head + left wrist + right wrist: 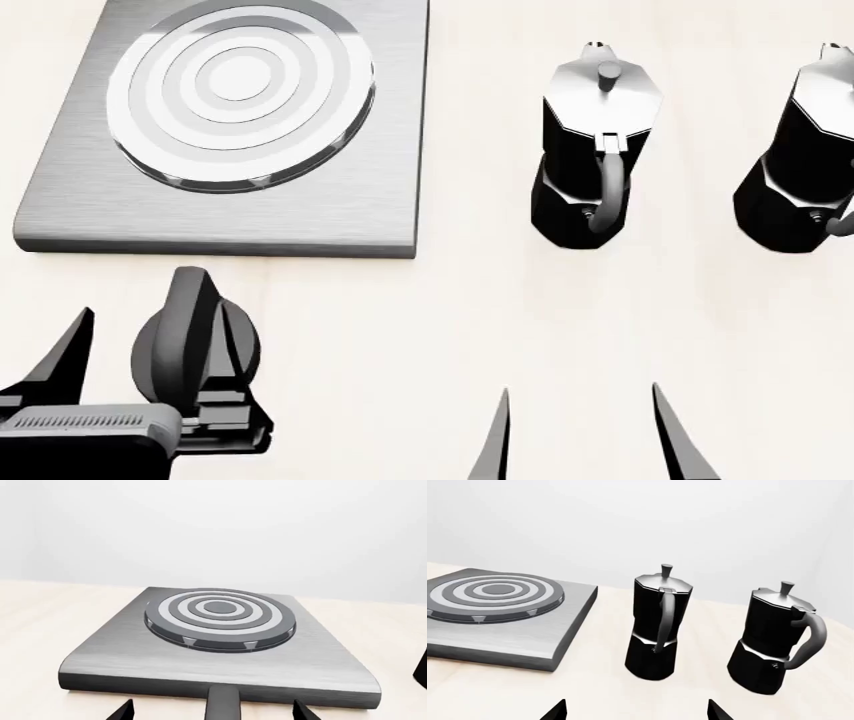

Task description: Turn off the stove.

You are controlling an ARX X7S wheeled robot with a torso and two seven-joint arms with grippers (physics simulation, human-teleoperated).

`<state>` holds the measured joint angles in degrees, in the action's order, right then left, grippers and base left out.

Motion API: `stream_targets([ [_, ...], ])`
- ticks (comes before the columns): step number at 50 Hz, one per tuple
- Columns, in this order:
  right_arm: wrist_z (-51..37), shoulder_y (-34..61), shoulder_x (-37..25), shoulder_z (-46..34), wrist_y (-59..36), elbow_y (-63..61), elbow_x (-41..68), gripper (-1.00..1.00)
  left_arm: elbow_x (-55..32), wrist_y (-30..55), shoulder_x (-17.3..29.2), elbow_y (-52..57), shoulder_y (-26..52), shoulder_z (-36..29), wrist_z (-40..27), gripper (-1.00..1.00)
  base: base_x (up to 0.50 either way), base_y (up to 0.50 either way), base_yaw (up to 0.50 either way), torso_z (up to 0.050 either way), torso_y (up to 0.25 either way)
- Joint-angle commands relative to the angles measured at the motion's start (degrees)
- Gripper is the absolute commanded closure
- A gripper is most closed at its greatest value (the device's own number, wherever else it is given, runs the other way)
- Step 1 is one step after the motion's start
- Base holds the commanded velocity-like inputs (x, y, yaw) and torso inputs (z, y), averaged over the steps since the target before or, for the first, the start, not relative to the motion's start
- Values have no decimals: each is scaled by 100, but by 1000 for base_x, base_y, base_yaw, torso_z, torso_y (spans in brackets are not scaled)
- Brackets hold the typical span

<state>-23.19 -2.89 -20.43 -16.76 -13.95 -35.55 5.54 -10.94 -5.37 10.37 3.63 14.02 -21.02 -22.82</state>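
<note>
The stove is a flat brushed-grey slab with a ringed round burner, at the far left of the head view; it also fills the left wrist view and shows in the right wrist view. Its small black knob stands on the table in front of the slab's near edge. My left gripper is open, with one finger on each side of the knob and gaps between them. In the left wrist view the knob's ridge stands midway between the fingertips. My right gripper is open and empty.
Two black-and-silver moka pots stand right of the stove, ahead of my right gripper; the right wrist view shows them too. The light wooden table lies under everything, with a pale wall behind.
</note>
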Motion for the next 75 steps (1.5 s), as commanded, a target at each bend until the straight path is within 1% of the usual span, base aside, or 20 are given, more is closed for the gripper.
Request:
stream_targets([
  [1,-9,14,-14,-21,-8,10,16,-100,-23,-78,35,-204,32,22,-34,-100,0,0,0,0,0],
  [61,-56,52,-85,-117,13,50,96,-100,-137,-244,-3,-1124,469,3,-199,-100,0,0,0,0,0],
  [67,-59,60,-91,-124,11,53,109,-100,-160,-220,20,-1102,477,4,-221,-100,0,0,0,0,0],
  [75,-73,61,-99,-128,1,45,125,-100,-314,-46,151,-737,338,36,-232,-100,0,0,0,0,0],
])
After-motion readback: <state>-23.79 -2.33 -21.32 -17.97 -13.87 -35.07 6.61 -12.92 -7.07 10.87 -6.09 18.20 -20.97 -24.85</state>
